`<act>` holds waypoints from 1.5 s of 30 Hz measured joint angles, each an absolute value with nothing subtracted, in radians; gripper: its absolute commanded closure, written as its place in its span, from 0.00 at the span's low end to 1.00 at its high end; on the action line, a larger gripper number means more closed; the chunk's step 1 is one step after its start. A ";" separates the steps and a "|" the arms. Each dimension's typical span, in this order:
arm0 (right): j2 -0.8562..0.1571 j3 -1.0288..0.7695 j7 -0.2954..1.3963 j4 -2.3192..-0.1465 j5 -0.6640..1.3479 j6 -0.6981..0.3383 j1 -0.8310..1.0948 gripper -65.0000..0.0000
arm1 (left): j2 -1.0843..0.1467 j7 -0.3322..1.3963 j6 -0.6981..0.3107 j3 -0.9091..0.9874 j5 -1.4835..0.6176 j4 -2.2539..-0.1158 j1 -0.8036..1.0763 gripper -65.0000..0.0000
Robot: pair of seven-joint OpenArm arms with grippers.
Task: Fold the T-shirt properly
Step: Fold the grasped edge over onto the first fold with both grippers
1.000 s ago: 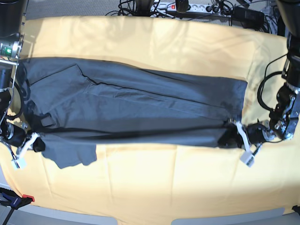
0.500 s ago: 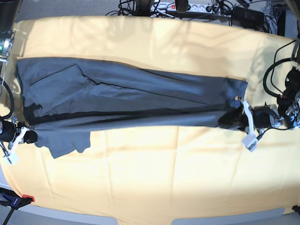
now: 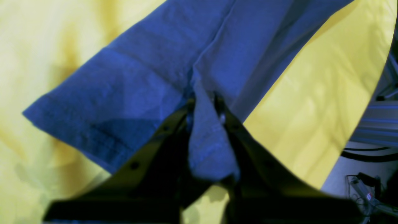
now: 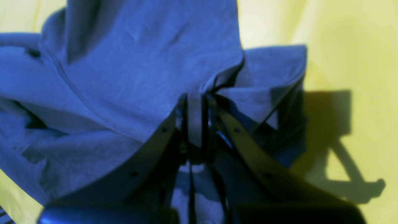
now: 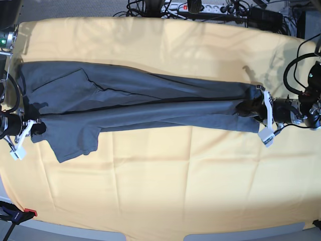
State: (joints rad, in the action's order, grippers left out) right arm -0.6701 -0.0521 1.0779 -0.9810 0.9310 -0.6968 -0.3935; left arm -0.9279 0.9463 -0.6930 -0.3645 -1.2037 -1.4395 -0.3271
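Note:
The slate blue-grey T-shirt lies stretched as a long, narrow band across the yellow cloth. Its near edge is lifted and drawn back over the body. At the band's right end my left gripper is shut on the hem. The left wrist view shows a fold of the T-shirt pinched in the left gripper. My right gripper is shut on the left end, by a hanging sleeve. In the right wrist view, bunched T-shirt fabric is clamped in the right gripper.
The large yellow cloth covers the whole table. Cables and a power strip run along the far edge. A red-tipped clamp sits at the near left corner. More cables loop beside the arm on the right.
Both grippers have moved toward the far side, carrying the shirt's near edge with them. The band has grown narrower and tauter, and the left sleeve has slid farther from the near edge.

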 measured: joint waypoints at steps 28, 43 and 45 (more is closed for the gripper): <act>-0.453 -0.055 0.699 -0.966 0.393 -0.297 -0.476 0.38 | -0.912 0.966 -0.690 -0.361 -1.221 -1.439 -0.210 0.41; -0.446 -0.055 0.678 -0.897 0.548 -0.376 -0.450 0.38 | -0.911 0.986 -0.690 -0.278 -1.260 -1.440 -0.178 0.41; -0.451 -0.057 0.657 -0.842 0.601 -0.417 -0.453 0.38 | -0.911 0.985 -0.690 -0.229 -1.281 -1.439 -0.178 0.41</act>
State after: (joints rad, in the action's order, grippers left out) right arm -0.4507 -0.0566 0.6575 -0.8421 0.6006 -0.4171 -0.4534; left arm -0.9112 0.9848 -0.6903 -0.2295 -1.2808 -1.4395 -0.1783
